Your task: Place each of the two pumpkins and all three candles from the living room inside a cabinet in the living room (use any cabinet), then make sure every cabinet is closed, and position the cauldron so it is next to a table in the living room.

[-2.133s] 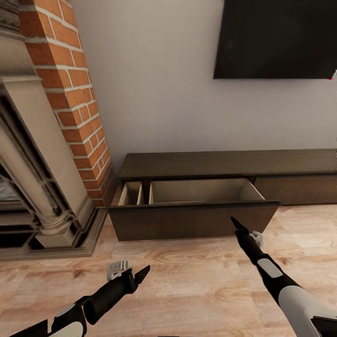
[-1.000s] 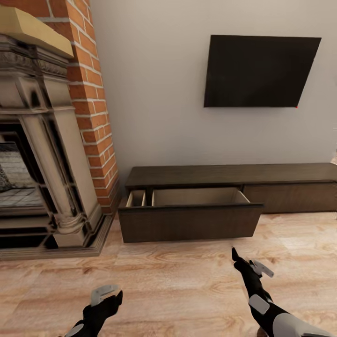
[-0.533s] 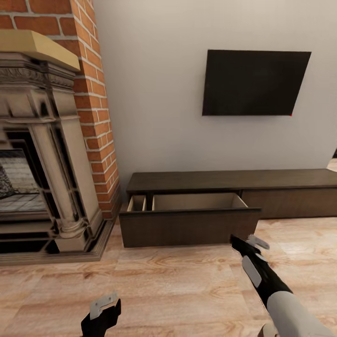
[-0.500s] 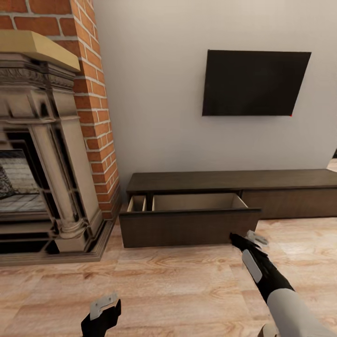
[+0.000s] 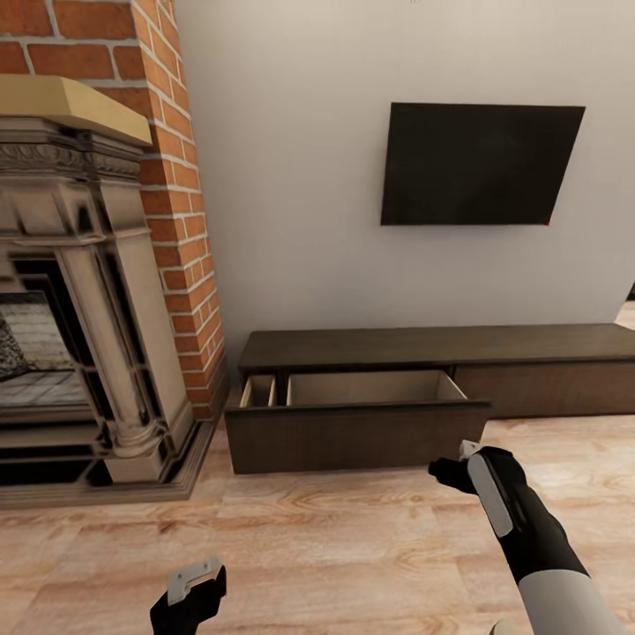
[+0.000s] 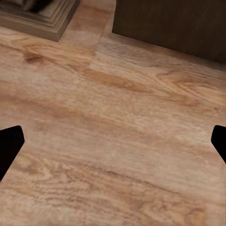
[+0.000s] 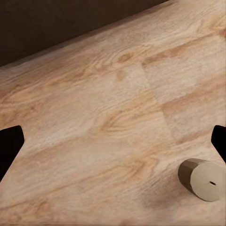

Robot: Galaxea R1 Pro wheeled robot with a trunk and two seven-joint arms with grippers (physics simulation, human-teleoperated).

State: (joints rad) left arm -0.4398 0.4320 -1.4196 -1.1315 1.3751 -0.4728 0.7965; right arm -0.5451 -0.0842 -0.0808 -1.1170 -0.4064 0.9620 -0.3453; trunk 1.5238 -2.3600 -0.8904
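Compared with half a second ago, the right arm has turned its wrist inward, so the right gripper (image 5: 450,472) now points toward the left instead of toward the far wall, and it sits a little nearer to the robot. The whole head view has shifted only slightly, so the camera has moved very little.

The cabinet (image 5: 423,346) stands against the far wall under a dark screen (image 5: 481,164). Its left drawer (image 5: 353,423) is pulled out, and the light tan inside shows two compartments; I see nothing in the part of them that is visible. To the left are the brick column (image 5: 176,203) and the stone fireplace (image 5: 79,291).

In the right wrist view the two black fingertips (image 7: 10,143) stand far apart at the edges of the picture, so the right gripper is spread wide, and nothing is between them. One candle (image 7: 201,179) stands upright on the wooden floor (image 7: 108,122), close to this gripper.

The left gripper (image 6: 113,141) is low near the robot, above bare floor. Its fingertips (image 6: 9,146) are also spread wide, with nothing held.
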